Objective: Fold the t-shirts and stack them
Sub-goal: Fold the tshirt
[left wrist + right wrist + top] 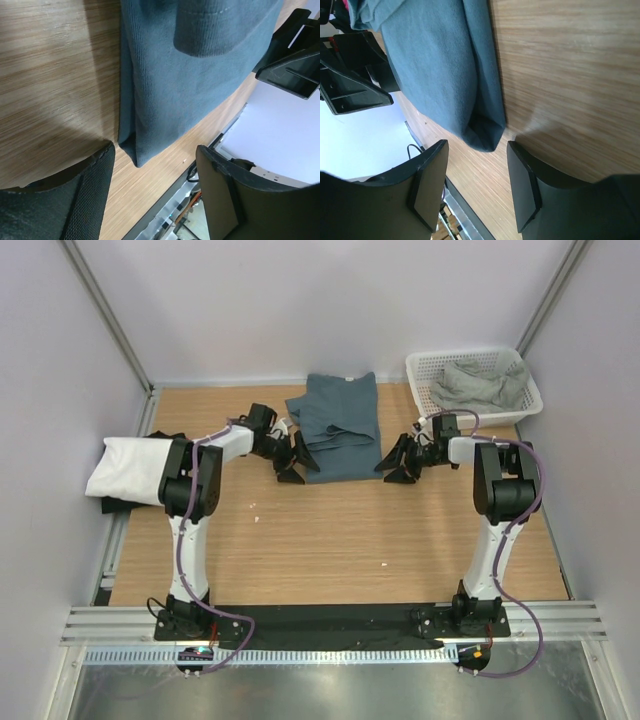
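A slate-blue t-shirt lies partly folded on the table at the back middle. My left gripper is open at its near-left corner; in the left wrist view the corner lies just beyond the open fingers. My right gripper is open at the near-right corner, which lies just beyond its fingers. A white t-shirt lies folded at the left edge on top of a black one. A grey-green t-shirt is bunched in the basket.
The white mesh basket stands at the back right corner. The wooden table reaches to the black base strip at the near edge. Walls close in on left, back and right.
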